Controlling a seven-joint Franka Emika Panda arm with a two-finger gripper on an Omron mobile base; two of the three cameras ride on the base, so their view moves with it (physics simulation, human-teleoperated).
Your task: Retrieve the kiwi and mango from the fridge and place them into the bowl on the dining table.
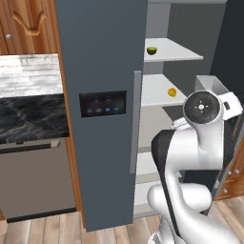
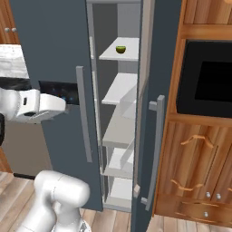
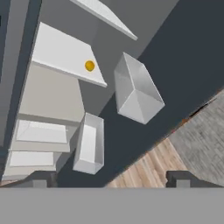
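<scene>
the gripper (image 3: 110, 177) hangs spread and empty. reaching for the mango (image 3: 89, 65), it could clip the door bin (image 3: 138, 89) or nudge the fruit off its shelf (image 3: 61, 54).

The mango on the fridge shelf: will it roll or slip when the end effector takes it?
The mango looks small, rounded and smooth, so it may roll on the flat shelf if nudged. Its skin probably slips between fingertips.
</scene>
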